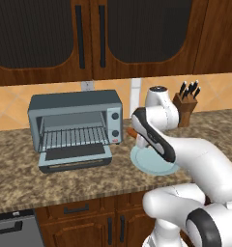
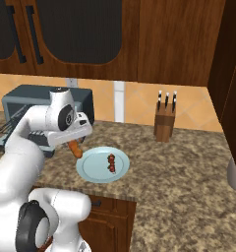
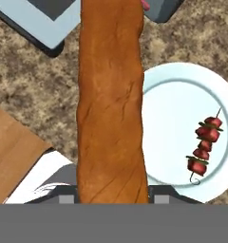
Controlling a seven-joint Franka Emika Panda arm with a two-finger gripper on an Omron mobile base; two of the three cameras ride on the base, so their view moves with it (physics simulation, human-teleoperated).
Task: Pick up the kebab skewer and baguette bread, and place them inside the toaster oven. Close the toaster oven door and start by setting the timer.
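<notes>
My gripper point(image 3: 111, 197) is shut on the baguette bread point(image 3: 111, 109), a long orange-brown loaf that runs up the middle of the hand view. It hangs above the counter at the left rim of the pale blue plate point(image 3: 182, 95). The kebab skewer point(image 3: 204, 144) lies on that plate, to the right of the loaf. In the right base view the baguette bread point(image 2: 75, 149) pokes out below the hand, beside the plate point(image 2: 93, 170) with the kebab skewer point(image 2: 111, 163). The toaster oven point(image 1: 74, 120) stands left of the plate point(image 1: 154, 164), its door point(image 1: 77, 157) dropped open and the wire rack bare.
A wooden knife block point(image 1: 185, 110) stands at the back right of the granite counter. Dark wall cabinets hang above. The counter's front edge and drawers lie below the plate. A grey rounded object point(image 2: 235, 174) sits at the far right edge.
</notes>
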